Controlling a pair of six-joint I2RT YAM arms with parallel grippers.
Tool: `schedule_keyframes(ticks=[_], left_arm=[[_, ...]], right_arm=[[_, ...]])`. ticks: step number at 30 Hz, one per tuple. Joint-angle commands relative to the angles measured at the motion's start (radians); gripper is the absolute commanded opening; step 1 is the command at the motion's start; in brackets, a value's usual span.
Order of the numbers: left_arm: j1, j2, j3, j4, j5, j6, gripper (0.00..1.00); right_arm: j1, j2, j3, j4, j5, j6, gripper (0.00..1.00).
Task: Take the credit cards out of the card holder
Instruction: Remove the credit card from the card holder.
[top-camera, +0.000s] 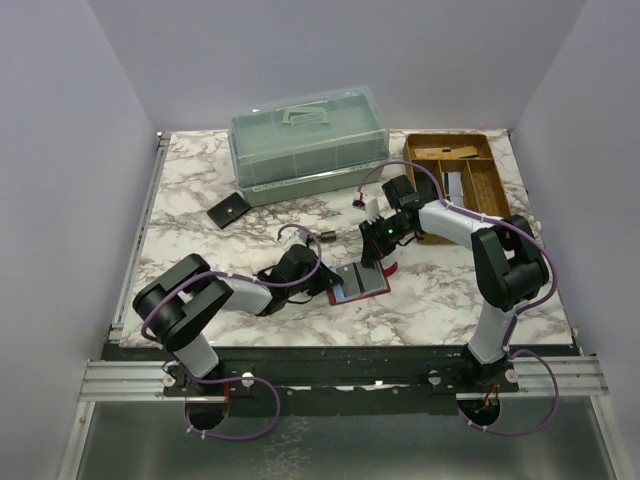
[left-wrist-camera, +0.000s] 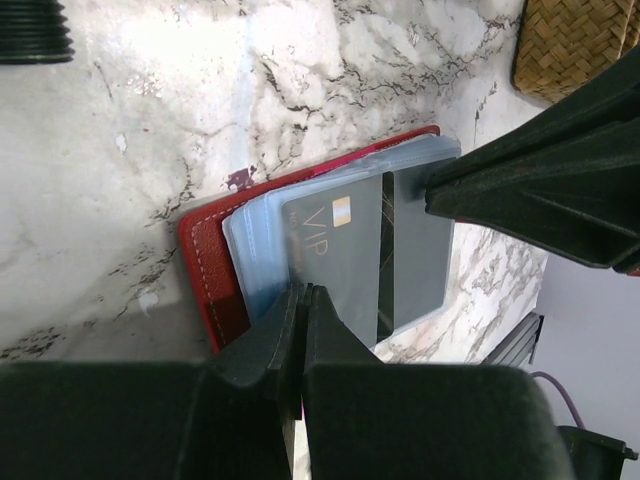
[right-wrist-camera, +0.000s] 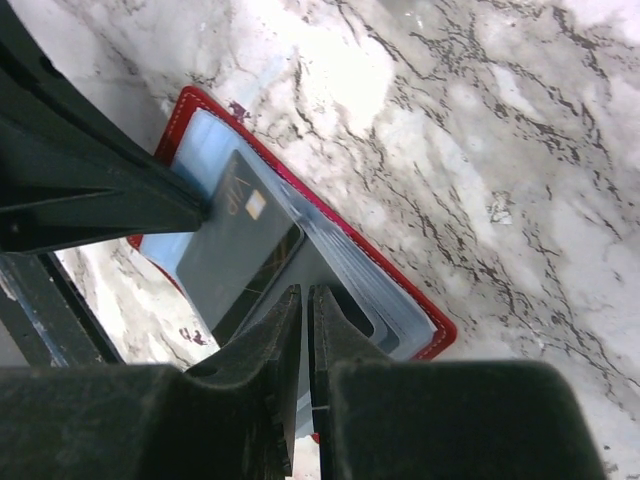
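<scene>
A red card holder (top-camera: 362, 284) lies open on the marble table, its clear plastic sleeves (left-wrist-camera: 255, 235) fanned out. A grey credit card (left-wrist-camera: 340, 250) marked VIP sticks partway out of a sleeve. My left gripper (left-wrist-camera: 302, 292) is shut on the card's near edge, and its dark finger (right-wrist-camera: 150, 205) also shows in the right wrist view over the card (right-wrist-camera: 235, 250). From the opposite side, my right gripper (right-wrist-camera: 305, 292) is shut on a sleeve of the card holder (right-wrist-camera: 425, 325). Its finger (left-wrist-camera: 470, 185) shows against the sleeves. Both grippers (top-camera: 335, 280) (top-camera: 372, 256) meet over the holder.
A clear green lidded box (top-camera: 308, 140) stands at the back. A woven tray (top-camera: 495, 190) with flat items sits at the back right, close behind the right arm. A small black wallet (top-camera: 228, 210) lies at the left, and a small dark object (top-camera: 358, 198) lies near the box.
</scene>
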Motion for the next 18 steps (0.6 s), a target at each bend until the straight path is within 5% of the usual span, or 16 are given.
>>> schedule_keyframes(ticks=[1, 18], left_arm=[[0.003, -0.035, -0.038, -0.160, -0.029, 0.034, 0.00], [0.002, -0.099, 0.015, -0.284, 0.028, 0.070, 0.00]], right_arm=[[-0.005, 0.018, 0.032, -0.035, 0.069, -0.027, 0.13], [-0.005, 0.055, 0.042, -0.055, 0.058, -0.033, 0.13]])
